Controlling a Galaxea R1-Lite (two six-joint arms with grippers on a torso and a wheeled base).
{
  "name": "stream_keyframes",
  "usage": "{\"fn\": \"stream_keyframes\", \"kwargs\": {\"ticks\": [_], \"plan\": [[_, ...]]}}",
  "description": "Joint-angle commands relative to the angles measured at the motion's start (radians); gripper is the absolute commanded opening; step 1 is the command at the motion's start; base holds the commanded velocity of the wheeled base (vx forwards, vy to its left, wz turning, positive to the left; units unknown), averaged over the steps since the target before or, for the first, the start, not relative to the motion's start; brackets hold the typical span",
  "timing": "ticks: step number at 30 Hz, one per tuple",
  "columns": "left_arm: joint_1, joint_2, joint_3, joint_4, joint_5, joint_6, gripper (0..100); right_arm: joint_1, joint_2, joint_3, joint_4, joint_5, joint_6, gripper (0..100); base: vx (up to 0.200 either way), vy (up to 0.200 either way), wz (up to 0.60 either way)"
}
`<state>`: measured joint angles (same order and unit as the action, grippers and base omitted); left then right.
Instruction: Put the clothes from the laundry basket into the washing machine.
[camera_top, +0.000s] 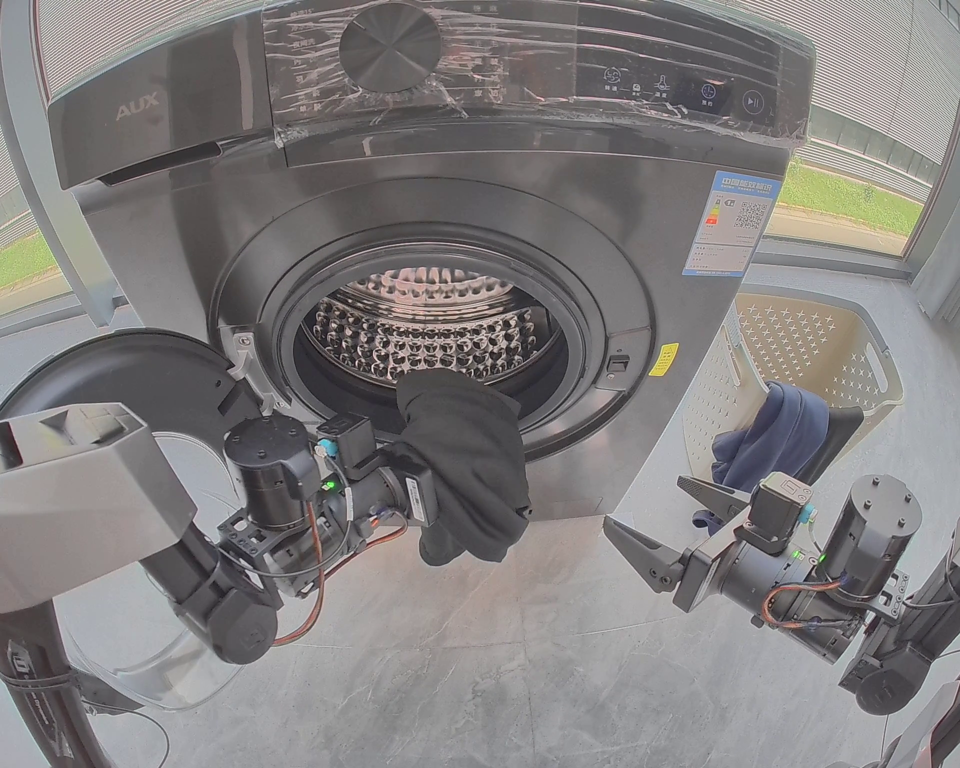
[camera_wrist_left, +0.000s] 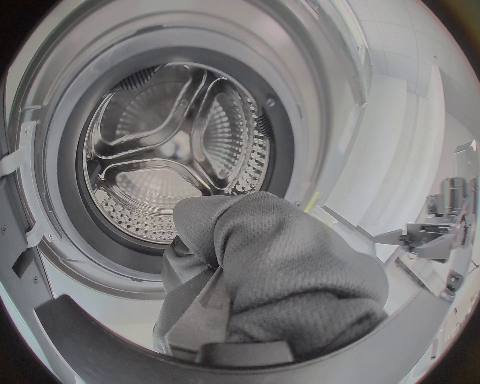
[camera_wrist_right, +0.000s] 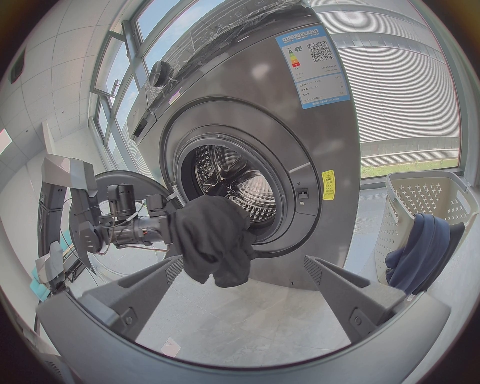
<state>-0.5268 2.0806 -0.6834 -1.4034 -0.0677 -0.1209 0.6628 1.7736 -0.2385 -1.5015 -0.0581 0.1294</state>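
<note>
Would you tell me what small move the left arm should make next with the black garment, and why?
Probably push the left gripper forward into the drum before releasing. It is shut on the black garment, which hangs in front of the door opening's lower edge, outside the drum, so letting go here would likely drop it on the floor.

The floor (camera_top: 520, 640) was grey, marble-veined tile with thin joints running across it. The washing machine (camera_top: 450, 170) stood on it at the far side, its round door swung open to the left. Just right of the machine, the pale perforated laundry basket (camera_top: 800, 340) sat on the tile.
</note>
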Motion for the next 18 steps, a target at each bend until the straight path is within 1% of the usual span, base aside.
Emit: {"fn": "stream_keyframes", "kwargs": {"ticks": [1, 10, 16, 18], "plan": [[0.002, -0.108, 0.094, -0.008, -0.054, -0.005, 0, 0.005, -0.003, -0.002, 0.0, 0.0, 0.001, 100, 0.2, 0.0, 0.0], [-0.001, -0.09, 0.087, -0.029, -0.057, -0.002, 0, 0.006, -0.005, -0.001, 0.0, 0.0, 0.001, 100, 0.2, 0.0, 0.0], [0.001, -0.073, 0.081, -0.031, -0.055, -0.002, 0, 0.006, -0.005, 0.001, 0.0, 0.0, 0.001, 100, 0.0, 0.0, 0.0], [-0.001, -0.063, 0.077, -0.032, -0.052, 0.004, 0, 0.008, -0.005, 0.001, 0.0, 0.0, 0.001, 100, 0.0, 0.0, 0.0]]}}
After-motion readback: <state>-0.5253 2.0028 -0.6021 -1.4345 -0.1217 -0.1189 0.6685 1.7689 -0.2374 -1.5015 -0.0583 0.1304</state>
